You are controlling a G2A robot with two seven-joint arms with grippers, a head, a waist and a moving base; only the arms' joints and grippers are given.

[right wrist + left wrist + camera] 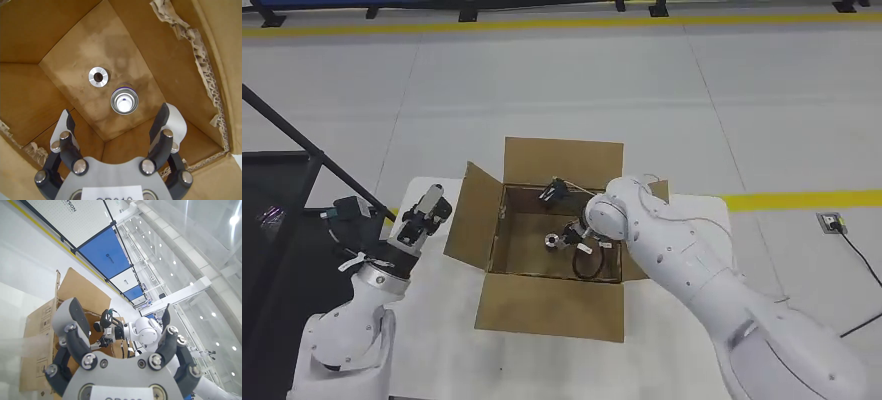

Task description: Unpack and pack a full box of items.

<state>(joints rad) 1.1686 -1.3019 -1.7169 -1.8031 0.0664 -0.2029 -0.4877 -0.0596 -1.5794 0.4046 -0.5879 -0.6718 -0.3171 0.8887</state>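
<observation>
An open cardboard box (552, 305) stands on the white table with its flaps folded out. On its floor stand a silver metal ring (98, 76) and an upright spray can (124, 101), seen from above, close together. My right gripper (116, 115) hangs inside the box above them, open and holding nothing, nearest the can. In the top view the right gripper (570, 240) is beside the silver ring (553, 240). My left gripper (427, 215) is outside the box by its left flap, open and empty, tilted upward (121, 311) with the box wall (41, 325) alongside.
The box's inner walls (28, 37) and torn flap edges (200, 56) surround the right gripper closely. The white table (442, 330) has free room left of and in front of the box. A black frame (282, 140) stands at the far left.
</observation>
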